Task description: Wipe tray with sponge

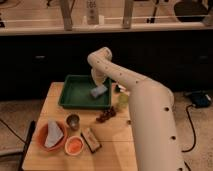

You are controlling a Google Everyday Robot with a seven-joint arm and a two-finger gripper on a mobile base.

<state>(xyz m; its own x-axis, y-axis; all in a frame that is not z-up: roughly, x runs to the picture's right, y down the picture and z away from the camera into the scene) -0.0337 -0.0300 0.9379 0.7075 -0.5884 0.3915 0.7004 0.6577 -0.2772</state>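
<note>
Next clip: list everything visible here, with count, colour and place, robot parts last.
tray: 1, green, far side of the wooden table
sponge: 1, light blue-grey, inside tray, right side
bowls: 2, orange, near left; larger holds grey cloth
metal cup: 1, silver, between tray and bowls
tan-and-brown block: 1, beside smaller bowl
grapes: 1 dark red bunch, right of cup
pale green object: 1, right of tray
arm: 1, white, reaching over table
gripper: 1, over tray at sponge
</note>
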